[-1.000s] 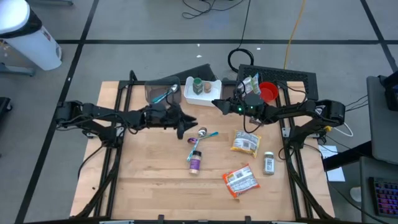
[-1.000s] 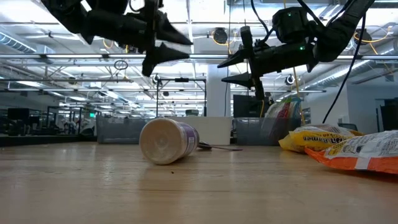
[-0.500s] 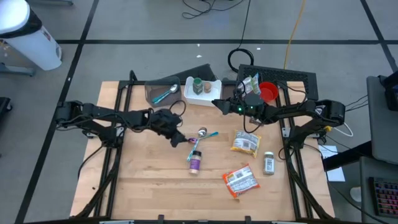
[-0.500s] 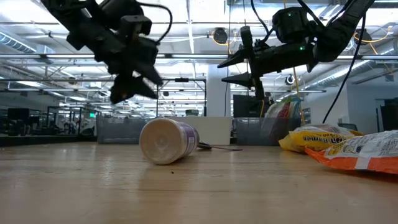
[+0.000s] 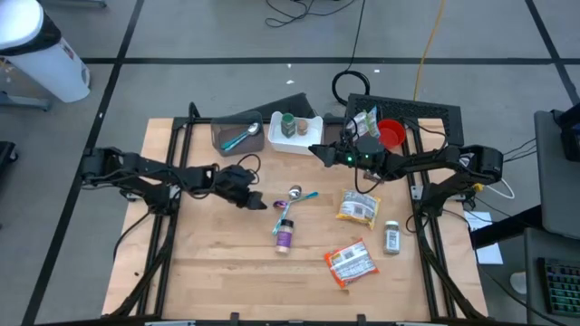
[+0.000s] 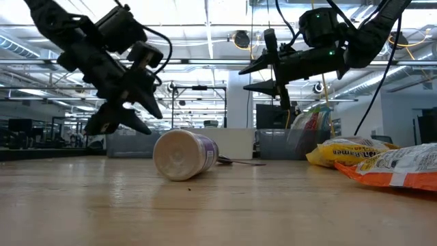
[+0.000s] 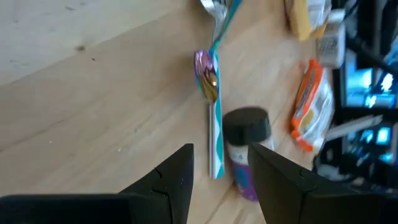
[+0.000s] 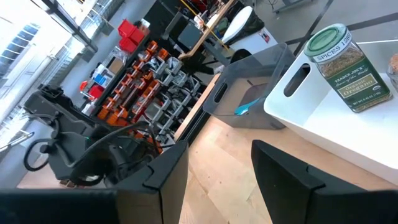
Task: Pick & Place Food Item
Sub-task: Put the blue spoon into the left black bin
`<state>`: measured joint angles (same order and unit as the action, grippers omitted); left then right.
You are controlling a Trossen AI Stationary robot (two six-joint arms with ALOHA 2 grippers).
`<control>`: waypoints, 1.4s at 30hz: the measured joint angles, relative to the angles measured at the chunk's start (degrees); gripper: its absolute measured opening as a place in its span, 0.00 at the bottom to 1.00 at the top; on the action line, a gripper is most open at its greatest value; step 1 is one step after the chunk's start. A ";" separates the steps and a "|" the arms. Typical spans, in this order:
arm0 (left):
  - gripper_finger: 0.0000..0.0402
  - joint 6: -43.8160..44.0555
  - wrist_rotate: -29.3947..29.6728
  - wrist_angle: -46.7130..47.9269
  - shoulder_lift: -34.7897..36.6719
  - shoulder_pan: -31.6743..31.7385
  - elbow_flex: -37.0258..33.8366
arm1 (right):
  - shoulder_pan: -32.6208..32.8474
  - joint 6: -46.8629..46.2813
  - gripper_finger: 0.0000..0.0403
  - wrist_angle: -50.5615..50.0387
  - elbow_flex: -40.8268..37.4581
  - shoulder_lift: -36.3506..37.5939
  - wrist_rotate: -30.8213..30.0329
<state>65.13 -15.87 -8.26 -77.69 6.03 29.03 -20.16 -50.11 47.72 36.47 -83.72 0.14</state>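
A purple bottle with a black cap (image 5: 285, 234) lies on its side on the wooden table; the low view shows its base (image 6: 181, 156), and the left wrist view shows it too (image 7: 245, 149). Two spoons with teal handles (image 5: 299, 196) lie just beyond it. A yellow packet (image 5: 357, 208), an orange packet (image 5: 350, 263) and a small spice jar (image 5: 391, 237) lie to the right. My left gripper (image 5: 257, 201) is open and empty, tipped down, left of the spoons and above the table (image 6: 123, 123). My right gripper (image 5: 314, 150) is open and empty, held high near the white bin.
At the table's far side stand a grey bin with a teal spoon (image 5: 237, 136), a white bin with a green-lidded spice jar (image 5: 294, 132), a red cup (image 5: 391, 134) and a bag (image 5: 365, 122). Bare wood lies at the near left (image 5: 208, 263).
My left gripper has tipped its fingers downward and come down toward the table, drawing back a little toward the table's left and near edges. It is still open and empty. My right arm and the objects have kept still.
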 joint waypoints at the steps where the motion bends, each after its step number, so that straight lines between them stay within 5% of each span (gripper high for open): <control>1: 0.40 1.22 0.48 -1.38 0.00 0.01 -0.62 | 0.00 -0.06 0.42 0.02 0.00 0.00 0.06; 10: 0.40 7.39 6.18 -3.68 -2.29 -0.93 -1.52 | 0.00 0.01 0.42 -0.02 0.00 0.00 0.15; 23: 0.40 11.08 3.97 -24.98 -16.04 -1.67 -1.46 | 0.01 -0.10 0.42 -0.87 0.00 0.00 0.17; 42: 0.40 13.63 7.81 -26.44 -18.62 -1.51 -1.32 | 0.02 0.56 0.42 -1.31 0.00 0.00 0.17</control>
<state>78.76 -8.06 -34.70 -96.31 4.52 27.70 -20.14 -49.55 46.42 36.47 -83.72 0.32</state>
